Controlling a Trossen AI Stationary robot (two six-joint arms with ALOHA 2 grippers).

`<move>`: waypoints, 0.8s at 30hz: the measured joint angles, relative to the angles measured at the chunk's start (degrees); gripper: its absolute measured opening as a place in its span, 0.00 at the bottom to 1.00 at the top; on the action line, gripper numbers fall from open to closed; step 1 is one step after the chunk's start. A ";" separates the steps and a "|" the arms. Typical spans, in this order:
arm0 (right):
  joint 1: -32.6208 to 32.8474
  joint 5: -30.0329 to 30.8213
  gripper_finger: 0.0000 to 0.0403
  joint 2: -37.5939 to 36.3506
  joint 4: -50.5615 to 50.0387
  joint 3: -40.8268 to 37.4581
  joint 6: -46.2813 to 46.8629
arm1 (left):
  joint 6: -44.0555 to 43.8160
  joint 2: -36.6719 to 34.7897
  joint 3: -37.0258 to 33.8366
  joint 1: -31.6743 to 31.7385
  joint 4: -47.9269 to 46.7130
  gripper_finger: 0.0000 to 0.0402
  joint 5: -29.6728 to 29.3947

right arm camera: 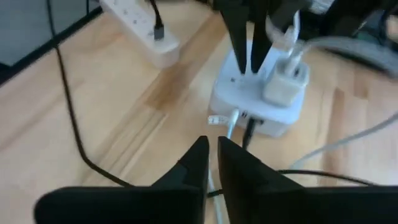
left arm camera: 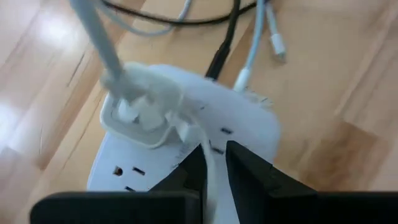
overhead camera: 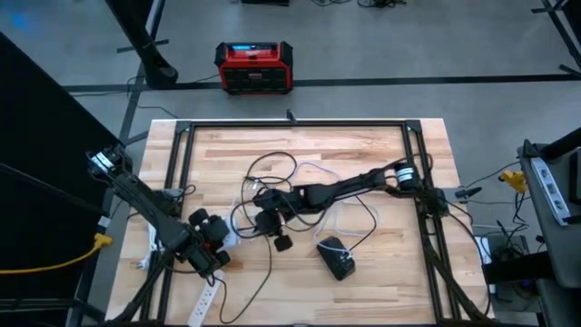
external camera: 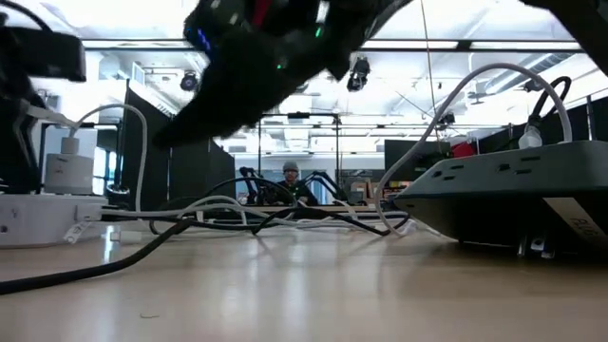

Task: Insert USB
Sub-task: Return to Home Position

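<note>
A table [overhead camera: 381, 154] fills the middle of the high view, with cables [overhead camera: 272, 173] tangled at its centre. An outlet extension [overhead camera: 337, 257] lies at lower centre. Left of it sits a compact outlet block [right arm camera: 239, 102] with a charger [right arm camera: 286, 84] plugged in on top. A long power strip [overhead camera: 207, 300] lies at lower left. A box [overhead camera: 254, 66] stands on the floor at upper centre.

Bright overhead light, glare on table [external camera: 304, 285]

Cables [overhead camera: 272, 165], outlet extensions [overhead camera: 338, 258] on wooden table [overhead camera: 372, 145]
</note>
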 joint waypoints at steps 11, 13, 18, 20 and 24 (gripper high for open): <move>-0.08 0.87 0.00 -17.03 -9.72 -12.37 -2.53 | 0.00 -0.06 7.71 0.04 -4.88 0.10 -0.12; -0.17 2.10 0.00 -21.53 -9.71 -17.39 -1.60 | 0.25 -0.15 9.65 0.04 -5.68 0.10 -0.33; -0.31 3.75 0.00 -36.27 -8.75 -30.80 1.75 | 10.08 -0.25 15.29 -1.73 -4.99 0.10 -9.31; -0.39 4.72 0.00 -43.53 -8.22 -36.14 4.26 | 13.89 -0.70 17.19 -3.32 -4.93 0.10 -16.72; -0.44 8.99 0.00 -59.31 -8.47 -46.27 10.34 | 16.46 -3.69 17.96 -7.01 -5.01 0.10 -27.53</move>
